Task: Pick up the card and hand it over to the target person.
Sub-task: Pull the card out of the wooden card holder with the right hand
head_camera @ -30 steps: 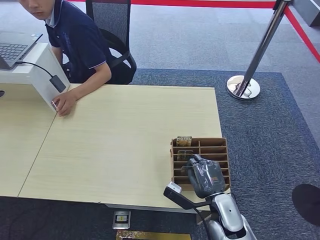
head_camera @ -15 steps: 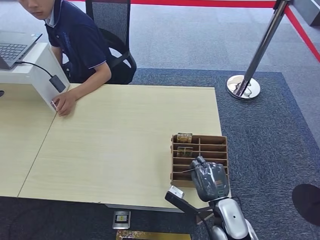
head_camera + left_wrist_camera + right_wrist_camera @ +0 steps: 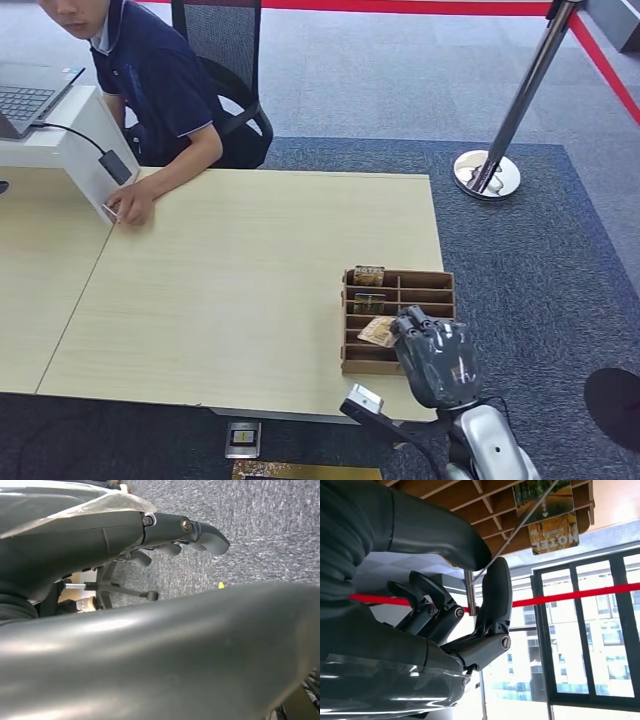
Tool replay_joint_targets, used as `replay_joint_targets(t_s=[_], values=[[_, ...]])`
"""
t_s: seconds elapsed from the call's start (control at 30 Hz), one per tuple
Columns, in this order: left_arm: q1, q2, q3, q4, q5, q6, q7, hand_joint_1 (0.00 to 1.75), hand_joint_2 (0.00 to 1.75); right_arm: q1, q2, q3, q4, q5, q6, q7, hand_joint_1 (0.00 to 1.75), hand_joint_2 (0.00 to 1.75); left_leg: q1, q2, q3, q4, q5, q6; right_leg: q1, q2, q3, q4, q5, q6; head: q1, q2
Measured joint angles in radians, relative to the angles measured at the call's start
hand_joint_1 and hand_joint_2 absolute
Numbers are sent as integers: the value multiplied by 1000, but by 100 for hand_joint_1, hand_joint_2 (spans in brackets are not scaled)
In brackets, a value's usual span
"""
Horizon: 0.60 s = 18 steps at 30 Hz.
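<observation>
My right hand (image 3: 436,358) hovers over the near end of the wooden card rack (image 3: 445,283) at the table's front right. It pinches a tan card (image 3: 377,331) between thumb and a finger, the card sticking out to the left above the rack's slots. In the right wrist view that card (image 3: 516,527) shows edge-on as a thin line between the thumb (image 3: 444,530) and a finger (image 3: 497,595). Two more cards (image 3: 368,276) stand in the rack's far slots. The person (image 3: 158,80) sits at the far left, one hand (image 3: 132,205) on the table. My left hand (image 3: 181,530) hangs over carpet, fingers apart and holding nothing.
A laptop (image 3: 30,95) sits on a white stand (image 3: 75,150) at the far left, with an office chair (image 3: 226,60) behind the person. A stanchion base (image 3: 487,173) and red rope (image 3: 407,8) stand beyond the table on the right. A floor socket (image 3: 243,438) lies below the table's front edge.
My right hand has drawn back toward the table's near right edge, lifting a card out of the rack; the card now shows its tan face. The person's hand shifted slightly.
</observation>
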Motion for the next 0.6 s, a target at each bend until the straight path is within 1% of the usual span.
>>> replay_joint_targets(t_s=[0.17, 0.4, 0.47, 0.6], values=[[0, -3, 3, 0, 1, 4, 4, 0, 0, -116, 24, 40, 83, -42, 27, -2, 175, 175, 0, 3, 0, 0, 0, 0, 0, 3, -1, 0, 1, 0, 0, 0], [-1, -4, 4, 0, 0, 9, 15, 0, 0, -211, 56, 63, 184, -86, 31, 10, 175, 175, 0, 1, 1, -1, 0, 0, 0, 1, 1, -1, 1, 0, 0, 0], [-1, -5, 2, 0, -3, 12, 21, 0, 0, -275, 82, 83, 258, -117, 28, 15, 175, 175, 0, 3, 1, -1, 0, 0, 0, 3, 1, 0, 1, 0, 0, 0], [-4, -8, 1, 1, -4, 16, 20, 0, 0, -408, 162, 116, 422, -151, 32, 41, 175, 175, 0, 4, 1, -1, 0, 0, 0, 4, 0, 0, 2, 0, 0, 0]])
